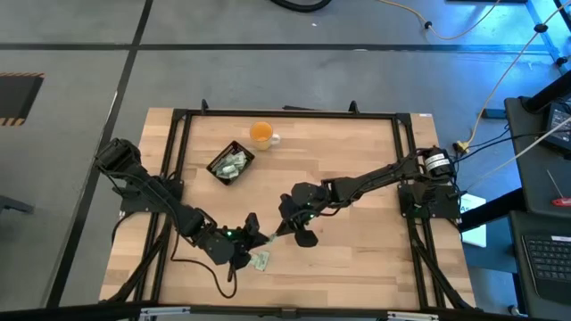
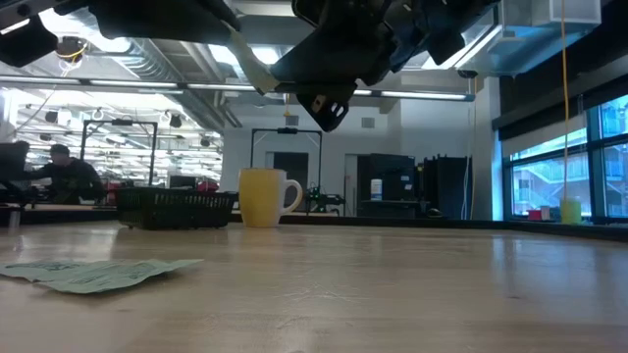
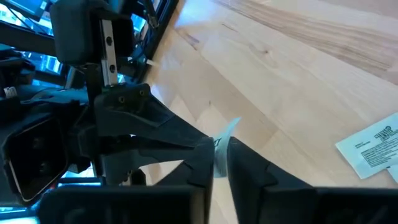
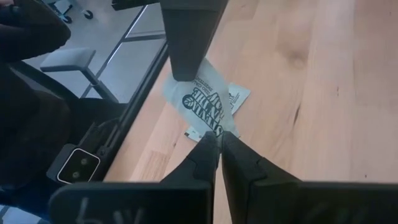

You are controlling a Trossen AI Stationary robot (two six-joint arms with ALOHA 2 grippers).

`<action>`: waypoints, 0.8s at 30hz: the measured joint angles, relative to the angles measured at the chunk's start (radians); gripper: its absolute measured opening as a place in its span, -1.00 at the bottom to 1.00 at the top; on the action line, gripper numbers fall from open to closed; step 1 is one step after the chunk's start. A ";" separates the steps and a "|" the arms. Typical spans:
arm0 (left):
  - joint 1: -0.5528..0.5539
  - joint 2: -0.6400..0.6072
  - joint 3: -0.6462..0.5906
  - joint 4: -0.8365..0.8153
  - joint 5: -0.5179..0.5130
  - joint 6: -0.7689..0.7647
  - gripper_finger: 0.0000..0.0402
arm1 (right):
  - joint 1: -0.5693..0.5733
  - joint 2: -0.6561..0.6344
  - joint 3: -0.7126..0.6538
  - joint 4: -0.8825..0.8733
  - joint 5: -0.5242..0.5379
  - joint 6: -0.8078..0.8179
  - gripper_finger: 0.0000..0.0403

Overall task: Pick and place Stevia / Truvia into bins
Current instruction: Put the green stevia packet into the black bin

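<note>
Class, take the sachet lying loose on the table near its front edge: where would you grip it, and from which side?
Probably from straight above, pinching a lifted edge: the loose sachet lies flat, thin and slightly crumpled on the table. Left gripper and right gripper are both shut on a second sachet held between them.

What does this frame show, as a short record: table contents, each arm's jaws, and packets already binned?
table: wooden top with a black tray, an orange cup and loose packets
tray contents: several green-and-white packets inside
loose packets: on the table near the front edge, beside the left gripper
left gripper: front left of the table, jaws pinching a held packet
right gripper: near the table's middle, jaws shut on the same held packet
handover: both grippers grip one packet between them, above the table
</note>
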 joint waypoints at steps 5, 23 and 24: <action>0.000 0.000 0.000 -0.002 0.000 -0.006 -0.98 | 0.000 0.000 0.000 0.001 0.001 -0.051 -0.91; 0.055 -0.057 0.000 -0.513 -0.206 -0.555 -0.98 | -0.105 -0.055 0.002 -0.240 0.268 -0.142 -0.32; 0.071 -0.067 0.000 -0.585 -0.219 -0.640 -0.98 | -0.111 -0.056 0.002 -0.257 0.288 -0.143 -0.31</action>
